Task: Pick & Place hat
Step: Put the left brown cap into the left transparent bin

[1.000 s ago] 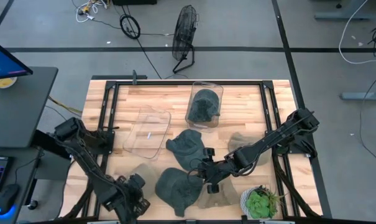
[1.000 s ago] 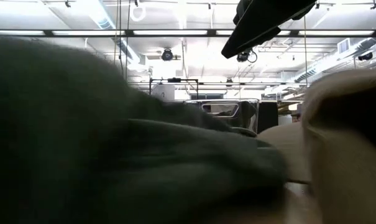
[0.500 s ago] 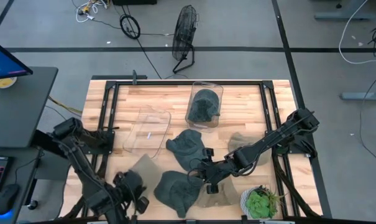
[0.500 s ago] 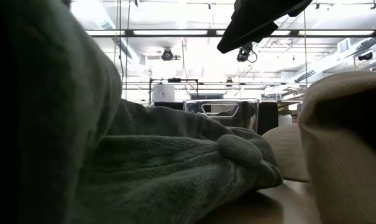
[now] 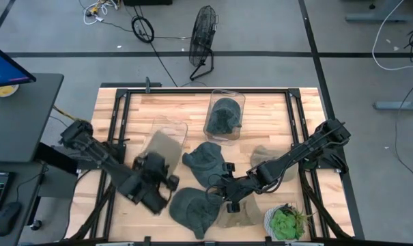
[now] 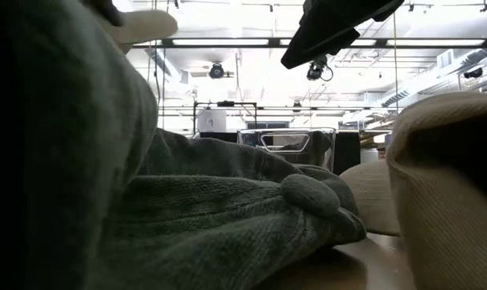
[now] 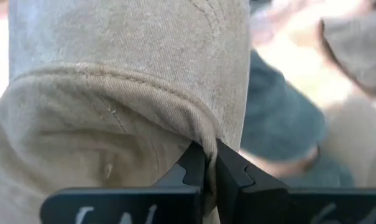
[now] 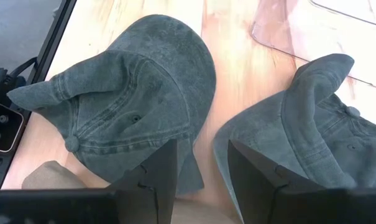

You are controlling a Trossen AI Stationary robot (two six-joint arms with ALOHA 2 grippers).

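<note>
My left jaws (image 7: 210, 167) pinch a tan twill hat (image 7: 119, 93) beside the clear bin (image 5: 166, 130); right jaws (image 8: 202, 165) gape over grey caps (image 8: 135, 106).

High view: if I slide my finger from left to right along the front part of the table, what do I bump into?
Left gripper holding a tan hat → dark green hat → right gripper → potted plant.
</note>
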